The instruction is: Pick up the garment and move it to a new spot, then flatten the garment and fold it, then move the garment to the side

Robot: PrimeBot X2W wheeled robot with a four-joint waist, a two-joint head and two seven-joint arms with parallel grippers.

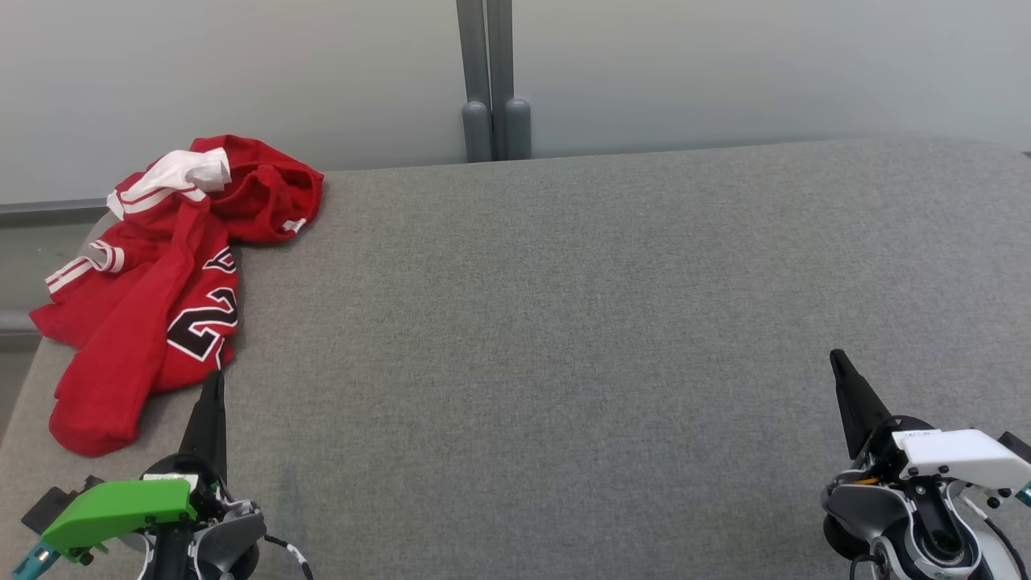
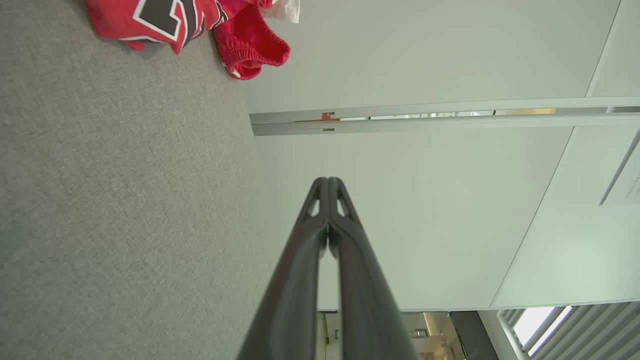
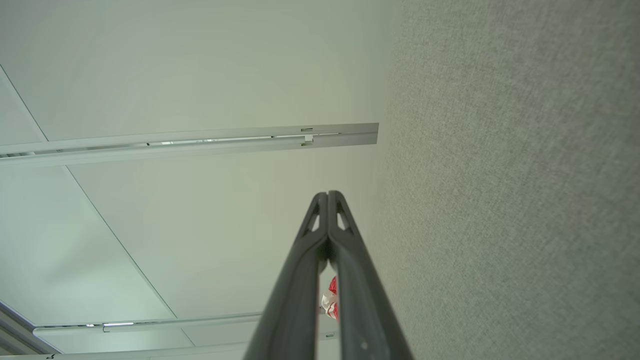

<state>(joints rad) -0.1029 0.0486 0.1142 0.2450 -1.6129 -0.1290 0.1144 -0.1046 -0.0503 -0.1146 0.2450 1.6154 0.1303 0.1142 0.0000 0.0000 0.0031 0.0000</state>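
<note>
The garment (image 1: 161, 282) is a red jersey with white stripes and black numerals, crumpled at the far left edge of the grey table (image 1: 564, 322); part of it hangs over that edge. In the left wrist view the garment (image 2: 200, 25) lies at the top left. My left gripper (image 1: 214, 380) (image 2: 328, 181) is shut and empty, its tip just below the garment's near hem. At the lower right my right gripper (image 1: 838, 358) (image 3: 328, 194) is shut and empty, far from the garment. A sliver of the garment (image 3: 331, 300) shows between its fingers.
A pale partition wall with a grey vertical post (image 1: 491, 80) runs behind the table. The table's left edge (image 1: 24, 379) drops off beside the garment.
</note>
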